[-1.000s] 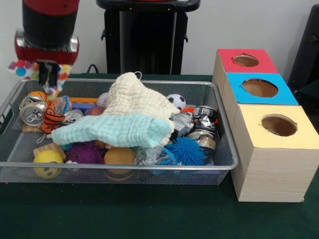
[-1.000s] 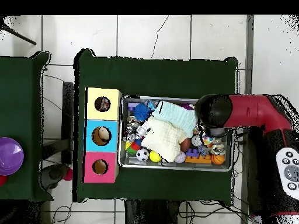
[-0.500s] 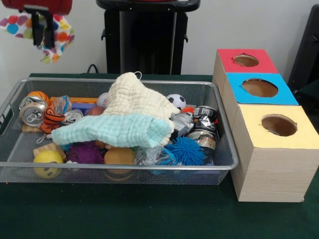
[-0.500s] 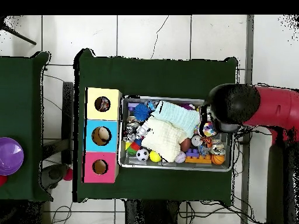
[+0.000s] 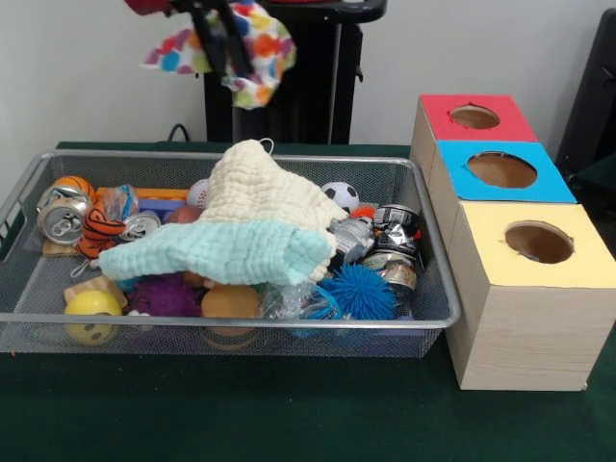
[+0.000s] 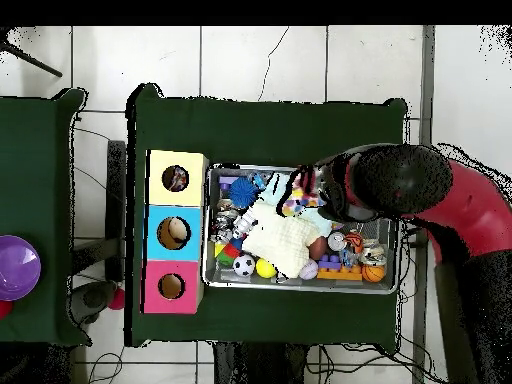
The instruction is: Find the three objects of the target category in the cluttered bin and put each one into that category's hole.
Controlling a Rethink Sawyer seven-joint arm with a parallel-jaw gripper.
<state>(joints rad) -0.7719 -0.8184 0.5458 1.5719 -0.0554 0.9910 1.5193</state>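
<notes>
A white cloth with coloured dots [image 5: 252, 46] hangs high above the front half of the wire bin [image 5: 231, 319], pinched in my gripper [image 5: 223, 37], which is shut on it. From overhead the dotted cloth [image 6: 299, 192] sits over the bin's middle, at the tip of my gripper [image 6: 316, 190]. In the bin lie a cream cloth [image 5: 262, 191] and a mint cloth [image 5: 219, 252] on top of the clutter. To the right stand three boxes with holes: red [image 5: 474, 117], blue [image 5: 500, 170] and yellow [image 5: 539, 243].
The bin also holds crushed cans [image 5: 64, 219], a soccer ball [image 5: 340, 194], a blue spiky ball [image 5: 364, 291], a yellow ball [image 5: 91, 310] and a purple spiky ball [image 5: 166, 295]. A purple bowl [image 6: 15, 267] rests on the side table.
My gripper has lifted the dotted cloth out of the bin's left end and carried it rightward, towards the middle and the boxes.
</notes>
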